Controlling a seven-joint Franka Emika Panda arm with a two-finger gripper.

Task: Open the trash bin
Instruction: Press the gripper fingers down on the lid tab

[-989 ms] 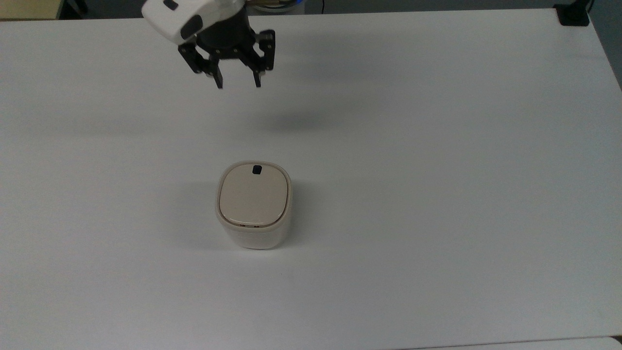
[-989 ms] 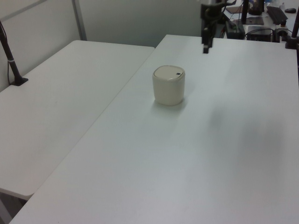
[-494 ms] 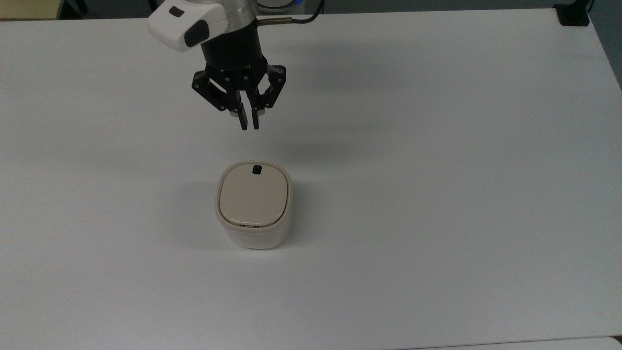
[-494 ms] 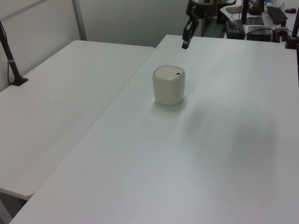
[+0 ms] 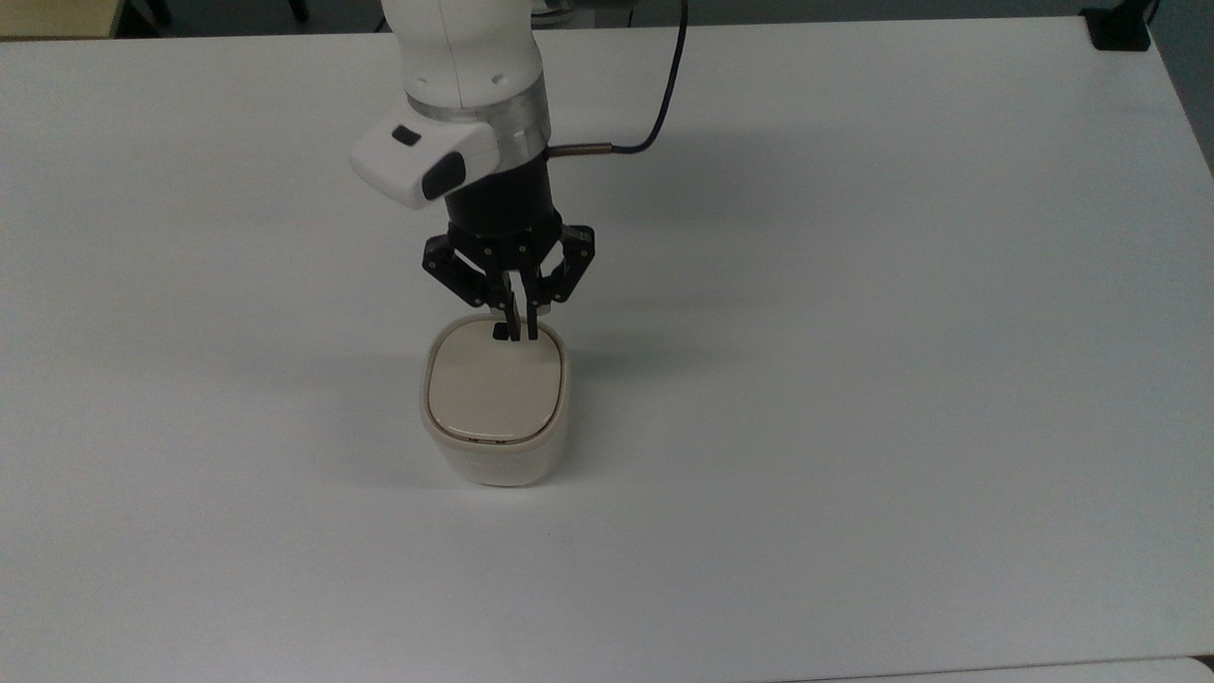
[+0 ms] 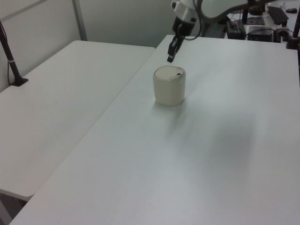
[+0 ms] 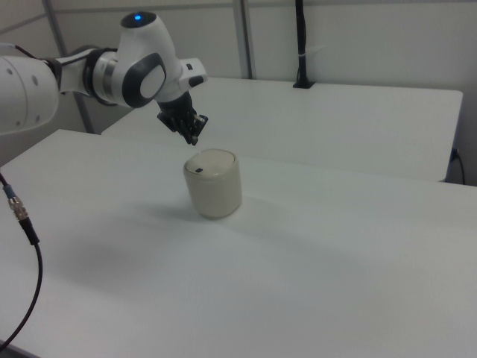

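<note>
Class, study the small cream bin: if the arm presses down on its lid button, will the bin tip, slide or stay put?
The trash bin looks squat and flat-bottomed, so it probably won't tip. It looks like light plastic on a smooth table, so an off-centre push might slide it. The button sits near the lid's edge, so pressing straight down seems safest.

Pincer moved from the far edge of the surface toward the trash bin, dropping as it came; tips now sit over the lid's far edge, right beside the black button in the top view. Fingers went from spread wide a second ago to nearly together. More of the white arm in frame now.
</note>
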